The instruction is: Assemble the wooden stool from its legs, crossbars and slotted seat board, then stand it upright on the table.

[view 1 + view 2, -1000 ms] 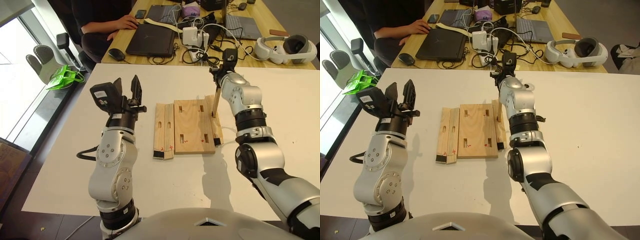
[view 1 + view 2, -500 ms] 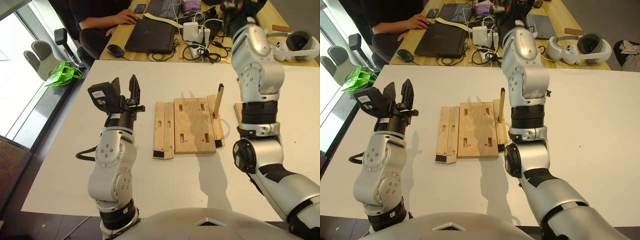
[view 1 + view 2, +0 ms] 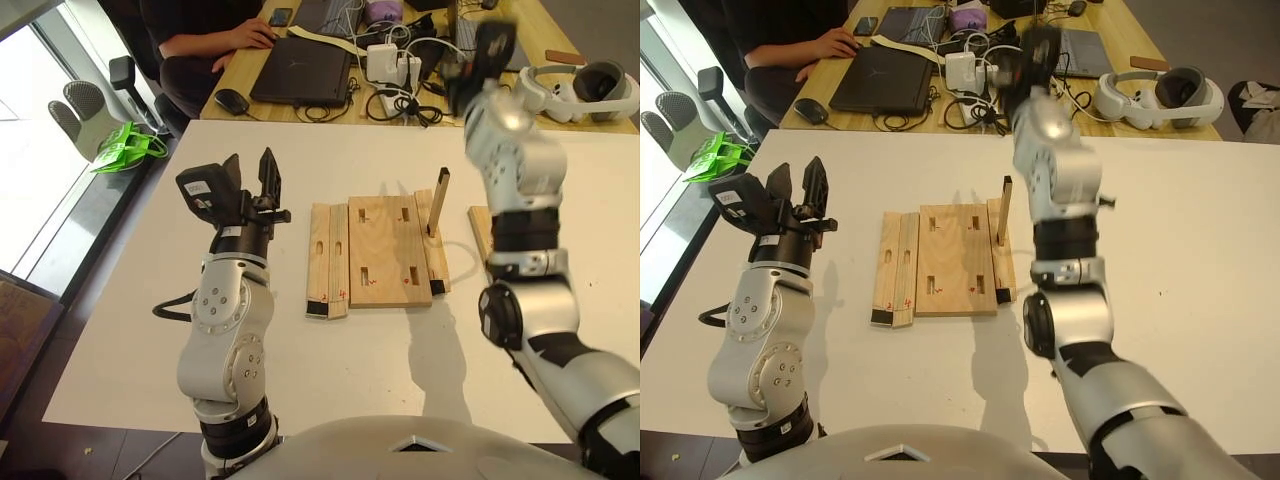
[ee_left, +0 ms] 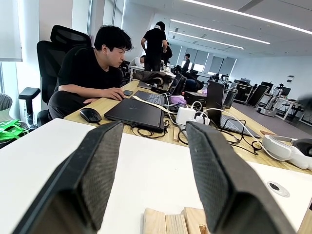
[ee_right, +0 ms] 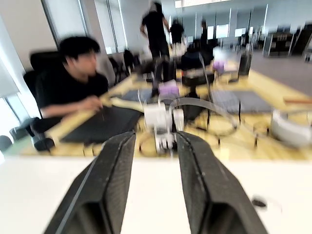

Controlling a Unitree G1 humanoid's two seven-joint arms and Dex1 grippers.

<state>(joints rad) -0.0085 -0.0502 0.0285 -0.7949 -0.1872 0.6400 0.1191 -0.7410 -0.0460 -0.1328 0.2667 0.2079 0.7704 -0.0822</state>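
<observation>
The pale wooden seat board (image 3: 388,250) with four slots lies flat about in the middle of the white table (image 3: 330,370). Just beside its left edge two long slotted wooden bars (image 3: 328,262) lie flat, side by side and touching one another, parallel to the board, with a black end on the outer one at the near side. Another flat wooden bar (image 3: 437,262) lies along the board's right edge, also black at its near end. At the far right corner a thin wooden leg (image 3: 439,200) stands upright. Its foot is on that right-hand bar, and whether it sits in a slot I cannot tell. A further piece of light wood (image 3: 478,228) lies to the right, a little apart from the rest and partly hidden by the right arm.

The left end effector (image 3: 252,162) is held up above the table, to the left of the wooden parts and clear of them. Its two dark padded fingers (image 4: 97,165) are partly open with nothing between them. The right end effector (image 5: 155,141) is raised high over the far edge of the table, above and beyond the upright leg. Its fingers are parted by a narrower gap and are empty too.

Behind, a second wooden table carries a closed black laptop (image 3: 300,78), a tangle of cables and a white headset (image 3: 580,95).
</observation>
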